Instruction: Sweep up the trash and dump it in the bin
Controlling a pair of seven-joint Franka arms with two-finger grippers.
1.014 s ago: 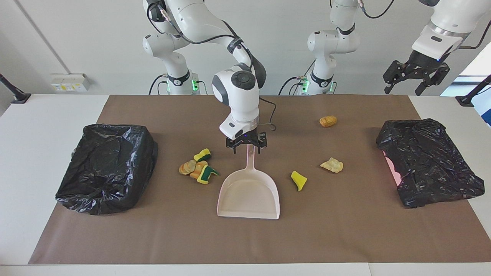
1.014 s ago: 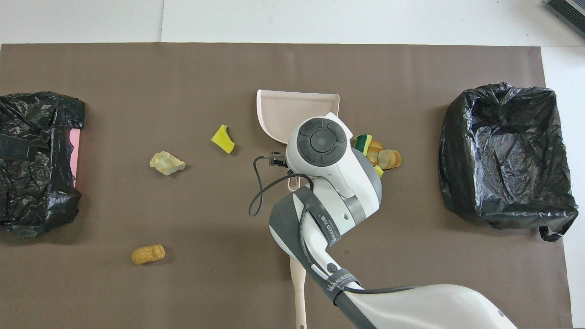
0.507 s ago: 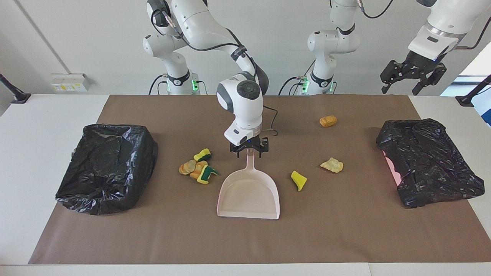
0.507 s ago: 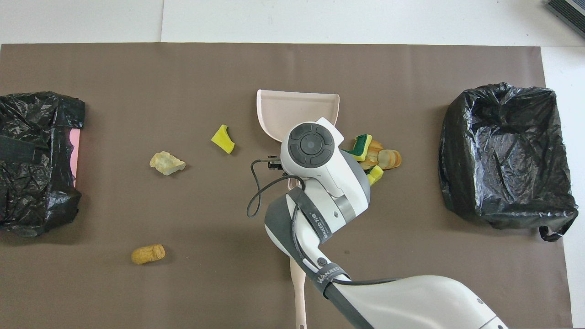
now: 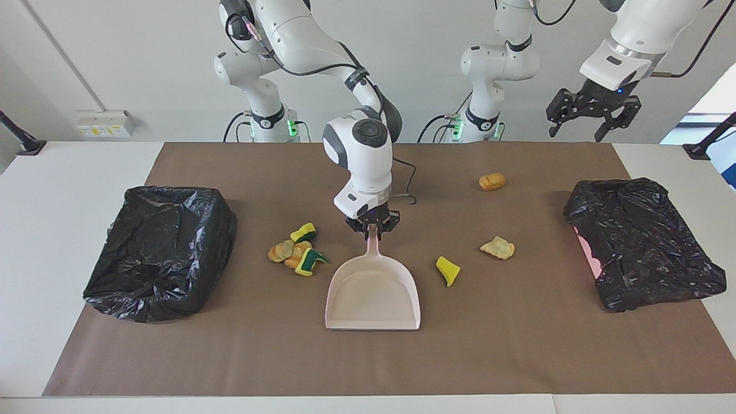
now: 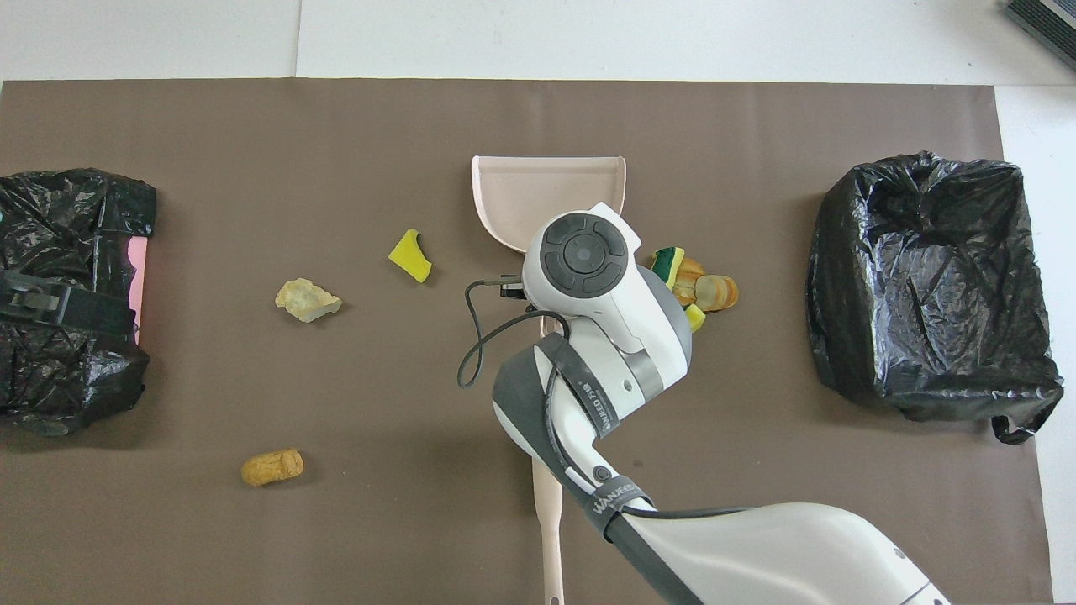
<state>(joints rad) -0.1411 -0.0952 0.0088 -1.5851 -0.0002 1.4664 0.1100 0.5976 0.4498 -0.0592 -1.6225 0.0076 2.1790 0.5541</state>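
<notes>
- The right tool (image 5: 372, 225) is low, a little above the bench (image 5: 506, 356). It is closed around the thin handle of the pink dustpan (image 5: 372, 296).
- The dustpan lies flat in the middle of the brown mat (image 5: 230, 356). Its wide mouth is at the end away from the robots.
- The left tool (image 5: 592, 112) hangs high in the air with its fingers spread and holds nothing. In the overhead view it is over the covered bin (image 5: 644, 241) at the left arm's end.
- None of the trash is in the dustpan yet. All clock hours here are read in the facing view, from the dustpan's bowl.
- A little heap (image 5: 296, 253) of four chunks lies at 10 o'clock, just beside the dustpan.
- A yellow chunk (image 5: 448, 270) lies at 3 o'clock, near the dustpan.
- A pale chunk (image 5: 498, 247) lies at 2 o'clock, and a tan-orange chunk (image 5: 492, 181) lies at 1 o'clock, well apart from the dustpan.
- The open bin (image 5: 161, 247) with the black bag sits at 9 o'clock, at the right arm's end.
- I think the step now is taking hold of the dustpan. Sweeping and dumping are not done.
- Next, I think the dustpan's mouth must be turned toward the heap and kept flat on the mat.
- Something must then push the chunks in, and no brush is plain to see here.
</notes>
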